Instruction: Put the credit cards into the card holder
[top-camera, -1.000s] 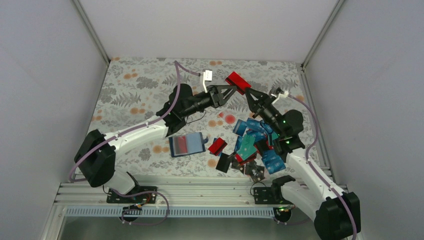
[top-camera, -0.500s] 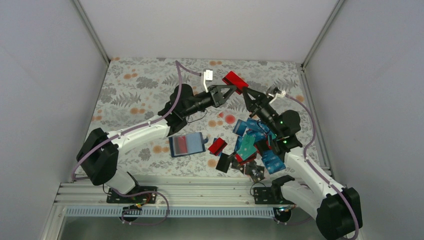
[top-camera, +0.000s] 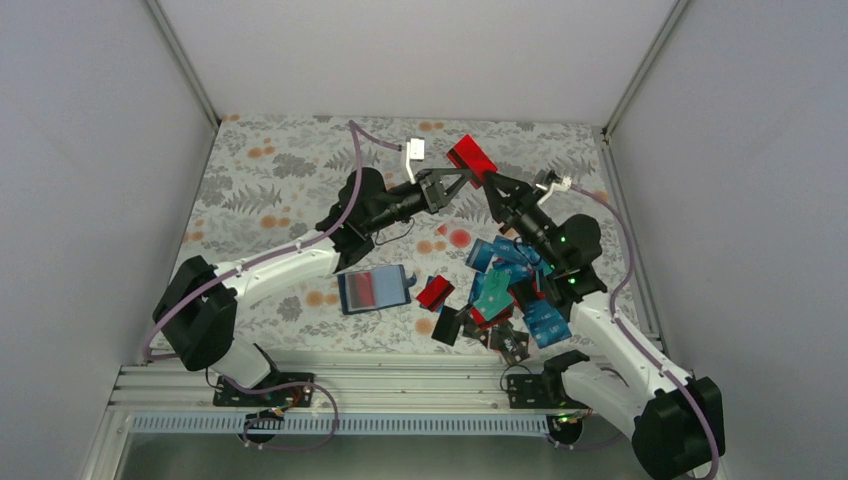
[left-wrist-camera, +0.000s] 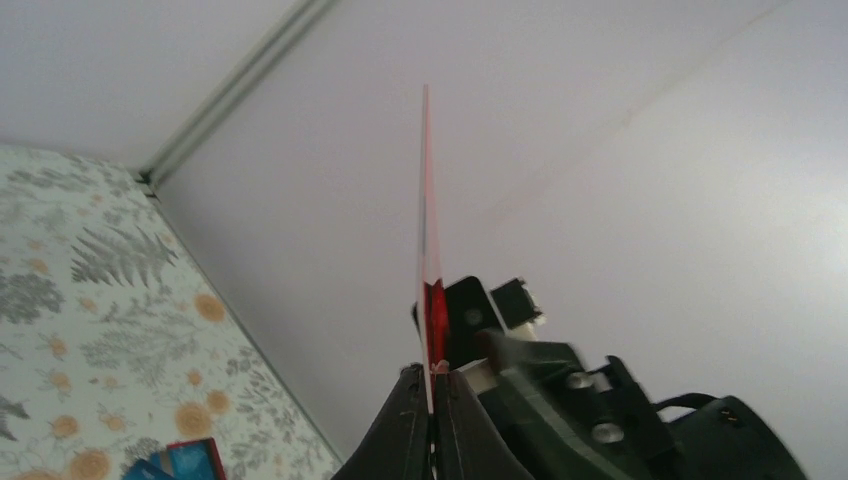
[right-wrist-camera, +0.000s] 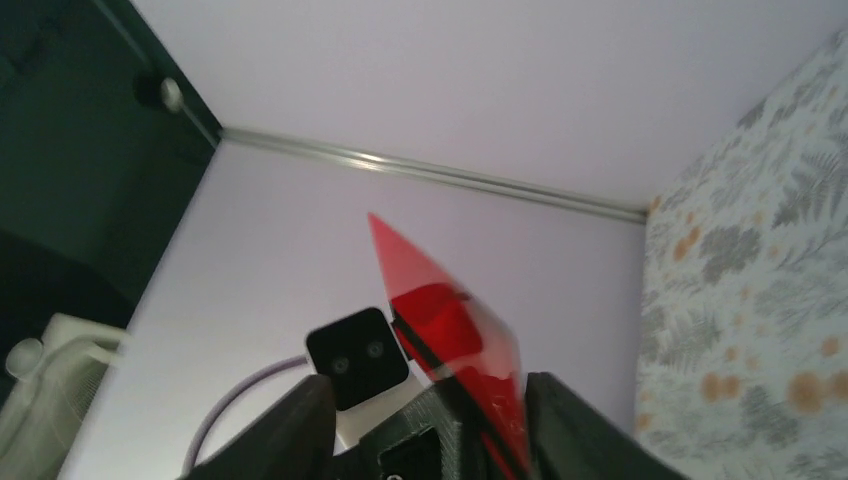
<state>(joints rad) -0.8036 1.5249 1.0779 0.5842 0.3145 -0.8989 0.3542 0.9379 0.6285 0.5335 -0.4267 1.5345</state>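
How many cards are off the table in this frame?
1: the red card, raised at the back, pinched by the left gripper with the right gripper open around it. The others lie on the table, mostly in the pile; some may be hidden.

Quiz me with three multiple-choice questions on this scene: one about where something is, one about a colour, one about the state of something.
1. Where does the card holder lie?
A. on the table, left of the card pile
B. atop the pile
C. held in the air

2. What colour is the card held up in the air?
A. blue
B. red
C. black

3. How do the left jaws stand?
A. wide open
B. out of sight
C. shut on the raised card

Answers: 1 A, the top view shows it flat there; 2 B, every view shows it red; 3 C, the left wrist view shows them pinching its edge.
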